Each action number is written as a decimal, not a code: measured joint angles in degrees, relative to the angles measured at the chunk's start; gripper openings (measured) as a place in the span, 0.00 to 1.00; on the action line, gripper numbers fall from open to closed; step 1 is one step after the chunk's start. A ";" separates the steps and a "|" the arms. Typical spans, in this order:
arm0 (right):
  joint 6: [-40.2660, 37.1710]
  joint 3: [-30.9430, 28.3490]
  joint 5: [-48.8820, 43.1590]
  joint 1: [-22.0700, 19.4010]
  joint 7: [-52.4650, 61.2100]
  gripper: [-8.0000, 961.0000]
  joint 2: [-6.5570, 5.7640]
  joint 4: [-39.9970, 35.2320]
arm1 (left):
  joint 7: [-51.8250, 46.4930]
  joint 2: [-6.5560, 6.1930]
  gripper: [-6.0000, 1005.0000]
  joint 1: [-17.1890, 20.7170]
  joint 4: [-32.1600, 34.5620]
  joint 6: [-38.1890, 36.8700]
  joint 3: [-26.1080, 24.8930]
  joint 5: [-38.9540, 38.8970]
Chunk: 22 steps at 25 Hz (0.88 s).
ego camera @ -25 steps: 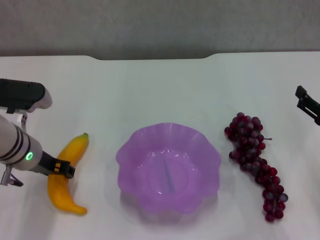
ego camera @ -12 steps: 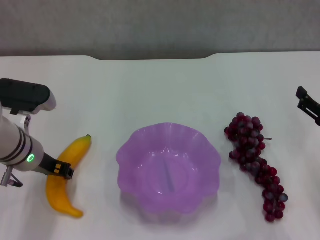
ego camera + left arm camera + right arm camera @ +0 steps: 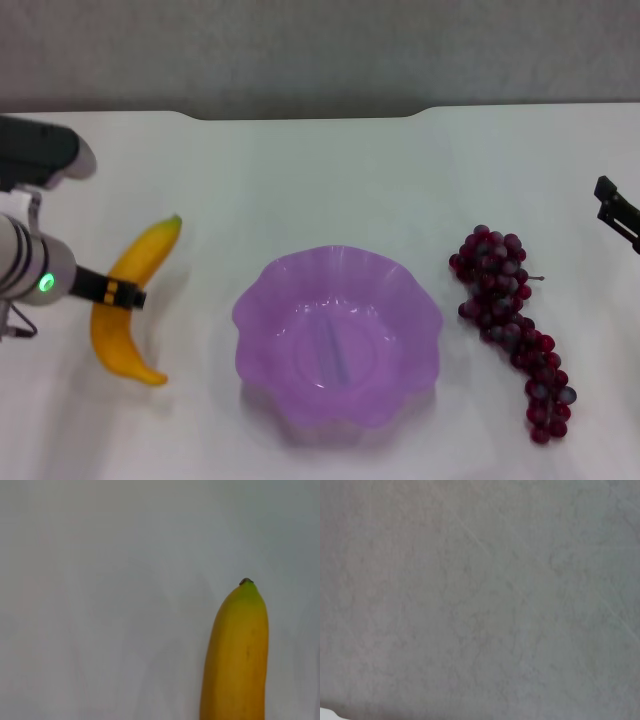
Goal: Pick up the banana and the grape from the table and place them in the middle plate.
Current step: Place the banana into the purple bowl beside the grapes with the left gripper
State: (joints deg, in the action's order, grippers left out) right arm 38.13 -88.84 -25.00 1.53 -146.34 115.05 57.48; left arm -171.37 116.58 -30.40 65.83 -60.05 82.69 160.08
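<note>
Gripping the banana (image 3: 125, 305) near the table's (image 3: 320, 170) left edge, left gripper (image 3: 112, 292) needs to carry it over the plate (image 3: 337, 335). Grape (image 3: 510, 325) waits; can't tell the right gripper's (image 3: 618, 213) fingers.

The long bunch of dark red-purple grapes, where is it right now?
In the head view the grape bunch lies on the white table, just right of the scalloped purple plate, untouched.
</note>
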 joint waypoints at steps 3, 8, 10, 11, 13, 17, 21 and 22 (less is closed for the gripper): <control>-0.02 -0.02 -0.06 -0.01 0.00 0.92 0.00 -0.01 | -0.01 -0.02 0.51 1.69 5.27 -0.78 -0.49 0.65; -0.09 -0.07 -0.22 -0.07 0.00 0.92 0.00 -0.08 | 0.14 -0.11 0.52 5.14 15.93 -2.45 -1.05 1.11; -0.09 -0.10 -0.23 -0.12 0.00 0.92 0.00 -0.09 | 0.31 -0.13 0.52 6.65 20.31 -3.04 -0.89 0.85; -0.09 -0.13 -0.23 -0.12 0.00 0.92 0.00 -0.09 | 0.42 -0.13 0.52 7.47 22.79 -3.41 -0.74 0.66; -0.09 -0.12 -0.23 -0.13 0.00 0.92 0.00 -0.09 | 1.12 -0.13 0.52 8.58 26.79 -4.26 -0.55 -0.29; -0.09 -0.10 -0.23 -0.13 0.00 0.92 0.00 -0.09 | 5.20 -0.12 0.53 10.74 33.06 -5.48 -0.48 -6.56; -0.08 -0.02 -0.23 -0.13 0.00 0.92 0.00 -0.09 | 9.57 -0.12 0.53 12.45 36.68 -6.16 0.32 -12.62; -0.08 -0.02 -0.23 -0.13 0.00 0.92 0.00 -0.08 | 10.16 -0.12 0.53 12.63 37.15 -6.26 0.84 -13.55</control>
State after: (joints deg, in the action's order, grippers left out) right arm 38.06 -88.85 -25.23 1.40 -146.34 115.05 57.39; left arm -161.21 116.45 -17.76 102.98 -66.31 83.53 146.53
